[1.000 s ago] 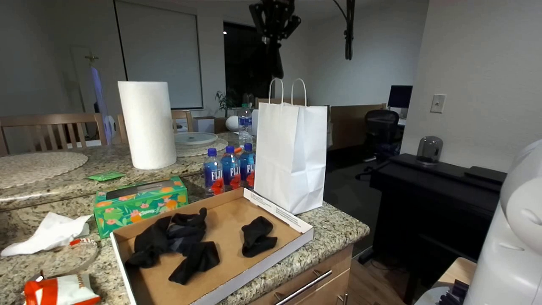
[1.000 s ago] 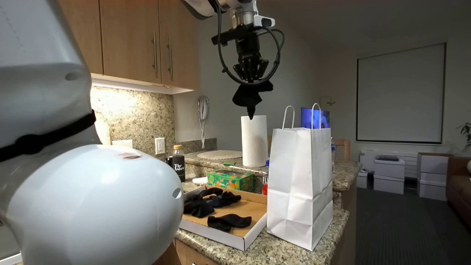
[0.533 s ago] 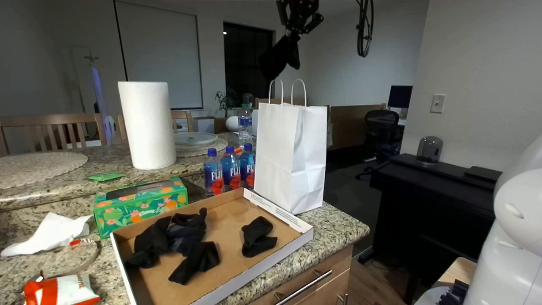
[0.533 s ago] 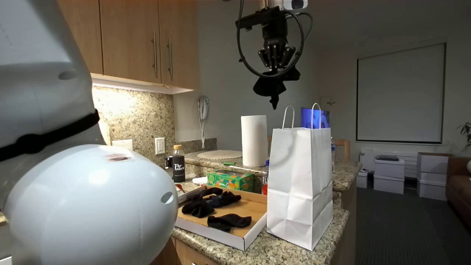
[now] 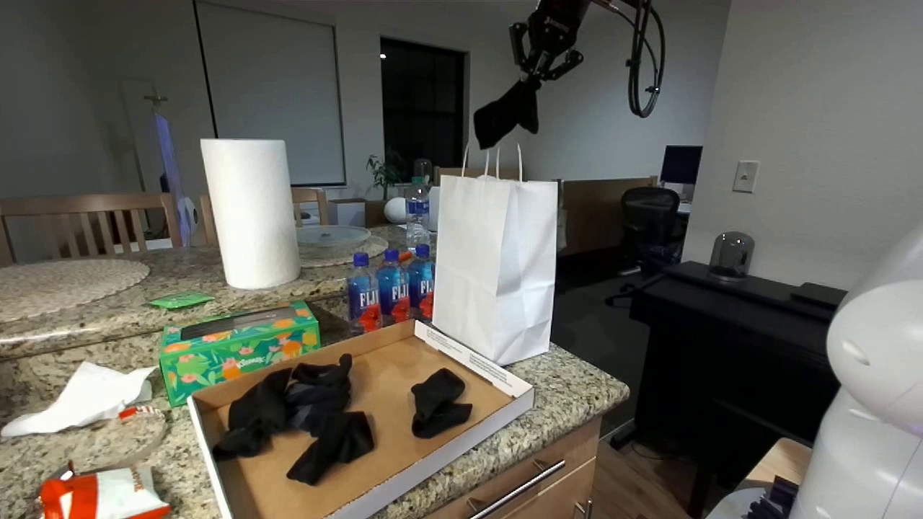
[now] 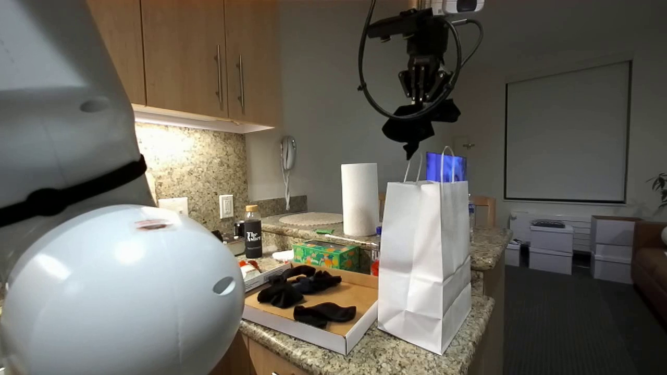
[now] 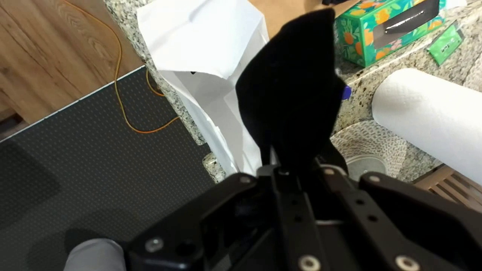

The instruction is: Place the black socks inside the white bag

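White paper makes up the tall bag (image 5: 490, 274), which stands upright on the speckled counter (image 5: 580, 382), close to the end edge and set back from the front corner. Above it hangs the gripper (image 5: 533, 78), its fingers drawn together, the tips pinching a black sock (image 5: 505, 117). That sock dangles over the bag and outside it; its lower end comes down to the level of the bag's handles (image 6: 442, 166), and whether it touches one I cannot tell. The wrist view looks down on the bag's mouth, partly hidden by the sock.

Along the counter's front edge, just beside the bag, lies a shallow cardboard tray (image 5: 389, 400). It holds a single sock (image 5: 435, 404), also black, toward the bag and a tangled heap of black socks (image 5: 314, 407) toward the opposite end; how many make up the heap I cannot tell.

Toward the counter's back edge are a green tissue box (image 5: 238, 353) and three water bottles (image 5: 392, 280), the bottles between box and bag. On the raised ledge (image 5: 323, 278) behind, a paper towel roll (image 5: 251, 216) stands near a flat green packet (image 5: 182, 299). Past the tray's end away from the bag rest a crumpled napkin (image 5: 83, 398) and a snack packet (image 5: 108, 494).
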{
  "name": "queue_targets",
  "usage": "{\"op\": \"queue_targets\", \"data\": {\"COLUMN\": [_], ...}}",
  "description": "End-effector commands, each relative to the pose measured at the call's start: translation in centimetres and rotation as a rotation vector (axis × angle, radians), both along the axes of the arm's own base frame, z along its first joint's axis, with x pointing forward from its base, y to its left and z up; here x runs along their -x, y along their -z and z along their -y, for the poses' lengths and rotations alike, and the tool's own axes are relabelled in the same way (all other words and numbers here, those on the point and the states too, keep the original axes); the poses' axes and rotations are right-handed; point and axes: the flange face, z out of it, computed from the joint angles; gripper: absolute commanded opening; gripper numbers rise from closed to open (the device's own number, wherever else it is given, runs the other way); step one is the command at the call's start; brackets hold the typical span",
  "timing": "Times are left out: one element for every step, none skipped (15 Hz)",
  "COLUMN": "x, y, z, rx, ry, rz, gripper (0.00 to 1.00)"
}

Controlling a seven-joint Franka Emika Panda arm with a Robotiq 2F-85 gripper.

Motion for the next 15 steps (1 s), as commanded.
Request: {"op": "queue_targets", "data": {"x": [0.0,0.2,0.5,0.8,1.2,1.5,1.7,2.0,2.1,2.1,2.1,2.0,1.7,1.3,0.9], "y": [0.8,0.5,0.0,-0.4,-1.0,-1.5,-1.9,-2.2,-2.3,-2.4,-2.4,-2.2,-1.8,-1.5,-1.1], "z": [0.8,1.0,1.3,1.5,1.8,2.1,2.4,2.5,2.7,2.8,2.9,2.9,2.7,2.6,2.4], "rx": [-0.050,-0.063,-0.080,-0.098,-0.120,-0.137,-0.149,-0.158,-0.165,-0.170,-0.170,-0.170,-0.168,-0.165,-0.163], "ry": [0.038,0.040,0.045,0.050,0.057,0.064,0.072,0.077,0.083,0.085,0.087,0.084,0.082,0.078,0.073], "rz": [-0.005,0.007,0.023,0.039,0.061,0.076,0.088,0.098,0.102,0.104,0.102,0.098,0.089,0.080,0.070], "gripper": [0.08,0.08,0.08,0.08,0.08,0.08,0.08,0.08,0.08,0.08,0.08,0.08,0.08,0.08,0.08]}}
